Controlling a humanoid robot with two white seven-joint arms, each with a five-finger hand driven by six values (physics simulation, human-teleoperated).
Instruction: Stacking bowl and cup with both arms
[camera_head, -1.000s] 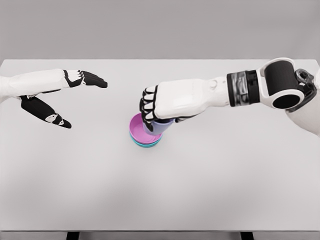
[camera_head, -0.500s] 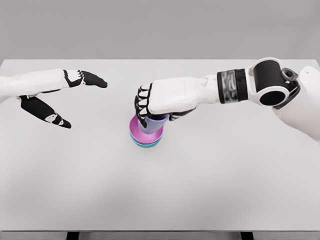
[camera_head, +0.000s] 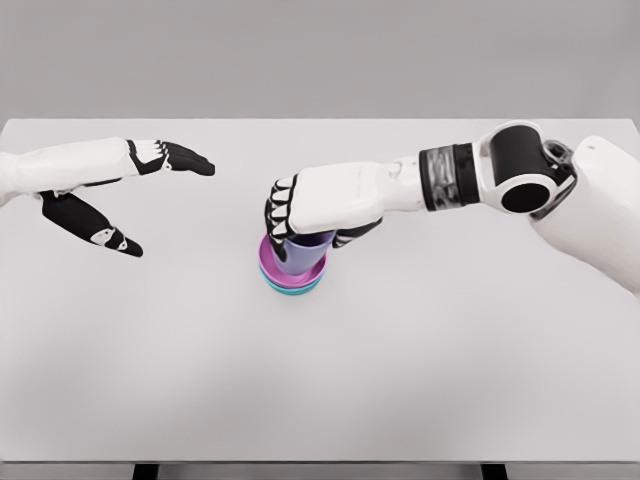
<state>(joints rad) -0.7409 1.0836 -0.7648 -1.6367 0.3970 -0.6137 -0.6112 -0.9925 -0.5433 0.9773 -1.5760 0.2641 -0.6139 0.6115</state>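
Head view: right hand (camera_head: 305, 210) lowers the purple cup (camera_head: 303, 252) into the pink bowl (camera_head: 290, 272).
Fingers are wrapped around the cup, which sits over the bowl's middle; a teal bowl (camera_head: 292, 290) lies beneath. Best to seat it level before letting go. Left hand (camera_head: 110, 195), well left of the bowl, hangs spread and empty.

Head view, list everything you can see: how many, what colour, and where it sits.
table: one, white, fills most of the view
pink bowl: one, pink, mid-table, nested in the teal bowl
teal bowl: one, teal, under the pink bowl, only its edge shows
cup: one, purple-blue, in the pink bowl, gripped from above
right hand: one, white with black fingers curled on the cup
left hand: one, white and black, far left, open, holding nothing
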